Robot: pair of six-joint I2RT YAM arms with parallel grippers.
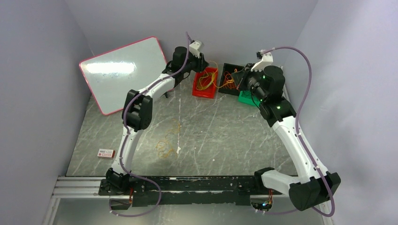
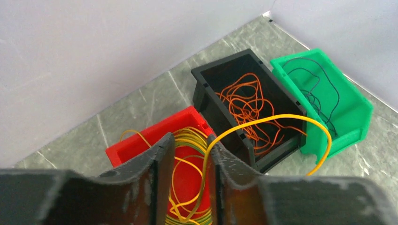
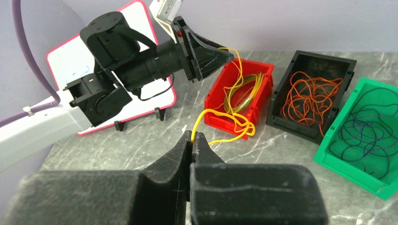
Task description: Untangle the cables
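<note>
— What is being gripped?
— A thin, springy yellow cable [image 3: 237,123] is being pinched at the tips of the clenched right gripper [image 3: 192,137]. The left gripper [image 2: 190,146] is being held parted over the red plastic bin [image 2: 141,143]. A yellow strand is being passed loosely through its gap, possibly the same one.
— How should the pull be made?
— Slowly, away from the bin, so the snarl at its near wall is being loosened rather than cinched. The cable's length is being stretched from the pinch toward the bin, ending inside it.
</note>
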